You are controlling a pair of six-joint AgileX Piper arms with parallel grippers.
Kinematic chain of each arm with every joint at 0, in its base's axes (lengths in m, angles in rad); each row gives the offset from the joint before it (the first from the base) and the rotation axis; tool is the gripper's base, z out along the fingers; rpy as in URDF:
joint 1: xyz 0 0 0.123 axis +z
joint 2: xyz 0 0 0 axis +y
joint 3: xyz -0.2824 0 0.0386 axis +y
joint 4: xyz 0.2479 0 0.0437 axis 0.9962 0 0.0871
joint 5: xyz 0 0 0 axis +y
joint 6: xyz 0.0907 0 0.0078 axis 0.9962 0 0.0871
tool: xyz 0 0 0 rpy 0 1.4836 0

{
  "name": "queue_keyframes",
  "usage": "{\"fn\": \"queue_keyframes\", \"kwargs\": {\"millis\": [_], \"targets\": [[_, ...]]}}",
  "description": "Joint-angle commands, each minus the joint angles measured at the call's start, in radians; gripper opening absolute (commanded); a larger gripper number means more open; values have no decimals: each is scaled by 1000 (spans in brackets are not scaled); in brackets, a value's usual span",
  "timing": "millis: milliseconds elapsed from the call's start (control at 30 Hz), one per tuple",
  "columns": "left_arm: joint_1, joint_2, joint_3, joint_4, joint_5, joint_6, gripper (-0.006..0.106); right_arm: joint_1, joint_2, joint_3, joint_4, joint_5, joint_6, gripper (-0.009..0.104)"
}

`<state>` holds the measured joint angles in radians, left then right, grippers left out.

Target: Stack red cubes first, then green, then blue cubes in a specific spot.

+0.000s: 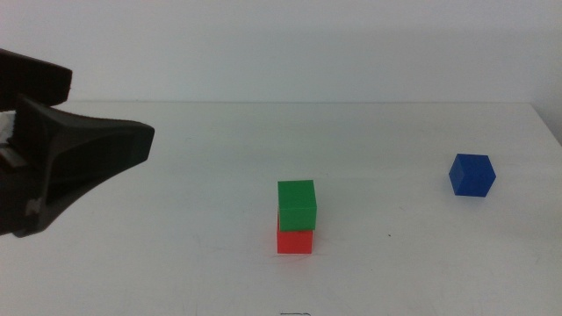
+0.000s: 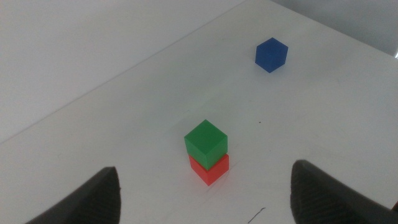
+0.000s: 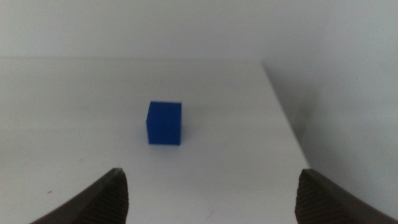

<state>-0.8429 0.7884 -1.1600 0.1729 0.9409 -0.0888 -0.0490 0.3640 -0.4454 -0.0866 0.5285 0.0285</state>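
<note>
- The left end effector [image 2: 202,186] is cut off by the middle view's left edge; only its dark bulk shows there, raised above the white counter [image 1: 176,263].
- Its jaws stand wide apart and empty. Ahead of them, centred between the tips, the green cube [image 2: 206,142] sits on the red cube [image 2: 210,169], slightly askew.
- The right end effector [image 3: 208,193] is out of the middle view; its jaws are spread, holding nothing, with the blue cube [image 3: 165,122] on the counter ahead of them, left of centre.
</note>
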Motion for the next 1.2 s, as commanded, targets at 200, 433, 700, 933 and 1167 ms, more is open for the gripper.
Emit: {"fn": "queue_keyframes", "kwargs": {"millis": [200, 433, 700, 933, 1167], "targets": [[-3, -4, -23, 10, -77, -15, 94, -5, 443, -344, 87, 288, 3, 91], [-3, -4, -23, 10, -77, -15, 94, -5, 746, -539, 96, 364, 98, 91], [-3, -4, -23, 10, -77, -15, 94, 36, 946, -605, 93, 286, 103, 91], [-3, -4, -23, 10, -77, -15, 94, 39, 1120, -827, 108, 362, 28, 91], [-3, -4, -23, 10, -77, -15, 94, 39, 1344, -1047, 163, 456, 18, 91]]}}
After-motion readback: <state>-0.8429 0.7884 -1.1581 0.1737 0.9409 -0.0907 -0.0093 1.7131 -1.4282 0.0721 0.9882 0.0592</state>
